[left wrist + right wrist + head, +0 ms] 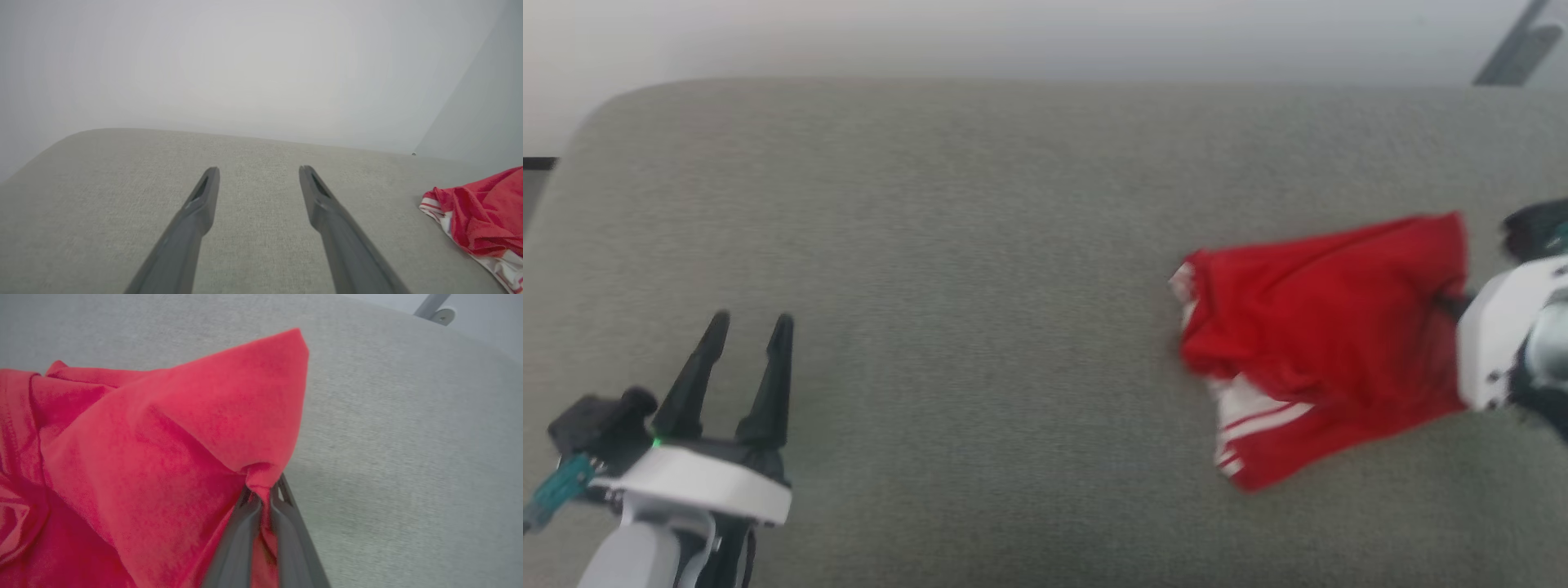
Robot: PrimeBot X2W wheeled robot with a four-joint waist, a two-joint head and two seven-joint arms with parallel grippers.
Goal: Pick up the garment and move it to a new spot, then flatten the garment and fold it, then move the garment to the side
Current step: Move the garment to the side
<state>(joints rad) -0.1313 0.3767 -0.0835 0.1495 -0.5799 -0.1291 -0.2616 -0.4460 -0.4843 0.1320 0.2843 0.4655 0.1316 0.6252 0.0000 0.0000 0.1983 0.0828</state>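
Right gripper [265, 492]: my two fingers are closed on a small pinch of red cloth at the garment's right-hand edge.
Left gripper [752, 318]: fingers spread wide and holding nothing, above the surface's near-left part and well apart from the cloth.
Surface [980, 229]: grey fabric top with a rounded far-left corner.
Garment [1323, 327]: a crumpled red heap on the right part of the surface, about midway between the near and far edges. Its white striped sleeve [1245, 416] faces the near edge.
Step in hand: I judge this to be the pick-up. The grip is made, but most of the cloth lies on the surface.
Next move: I need to raise the pinch until the trailing cloth hangs free, then carry it toward the open middle. The bite is thin, so I should move slowly or it may slip.
Hidden: the lettering and collar are folded out of sight, and I cannot tell how many layers I hold.
Cut off: my right arm runs off the head view's right edge, and the left wrist view clips the garment.
Hard to make out: the head view is blurred, and a dark strut [1519, 49] beyond the far-right corner is unclear.
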